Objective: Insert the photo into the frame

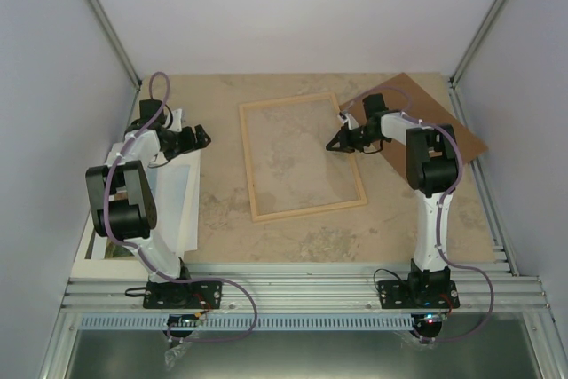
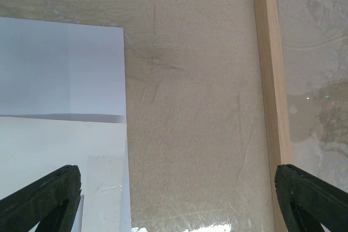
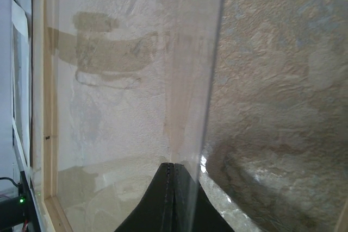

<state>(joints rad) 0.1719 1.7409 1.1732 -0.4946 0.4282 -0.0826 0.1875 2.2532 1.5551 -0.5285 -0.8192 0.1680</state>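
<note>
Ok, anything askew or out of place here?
The pale wooden rectangular frame with clear pane lies twisted against the edges of the tan table. The flat brown backing board is angled, one corner poking past the table's right edge. Nothing looks spilled.

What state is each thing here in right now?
frame: lying on the table, empty, table showing through its pane.
photo: lying left of the frame, not held.
brown backing board: off the frame, lying far right.
left gripper: open, holding nothing.
right gripper: shut, at the frame's right edge.
</note>
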